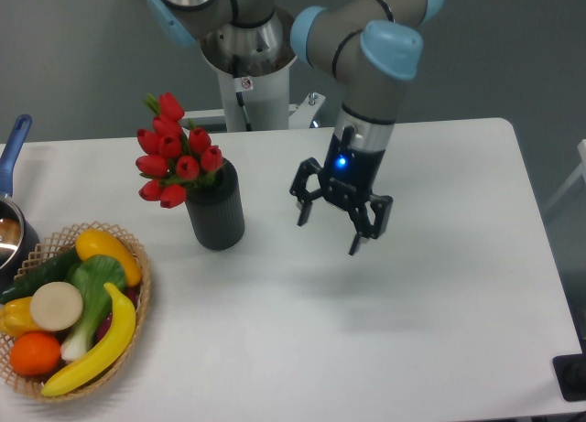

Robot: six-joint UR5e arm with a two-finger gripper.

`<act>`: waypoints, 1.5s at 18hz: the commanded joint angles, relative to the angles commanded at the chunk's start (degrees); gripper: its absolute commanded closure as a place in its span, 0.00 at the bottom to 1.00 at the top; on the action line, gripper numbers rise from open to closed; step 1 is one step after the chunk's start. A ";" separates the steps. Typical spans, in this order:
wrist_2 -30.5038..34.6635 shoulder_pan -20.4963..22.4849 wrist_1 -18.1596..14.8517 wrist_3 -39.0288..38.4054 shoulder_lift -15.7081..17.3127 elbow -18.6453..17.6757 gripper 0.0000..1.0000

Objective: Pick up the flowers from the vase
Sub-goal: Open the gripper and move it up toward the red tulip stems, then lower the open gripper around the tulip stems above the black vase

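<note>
Flowers (174, 152) in vase (216, 208), left of the jaws, well apart, jaws spread, holding nothing

A robot arm is shown, built from smooth silver-grey cylindrical segments joined at rounded joints capped in light blue plastic. A wide metallic base column is seen at the back, marked with a small white label bearing a red spot. A black two-finger gripper (330, 232) is fitted at the wrist, made of angular black linkages. A small blue light is lit on the gripper body.
</note>
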 joint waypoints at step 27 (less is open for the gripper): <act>-4.42 4.75 -0.70 5.18 22.85 -25.58 0.00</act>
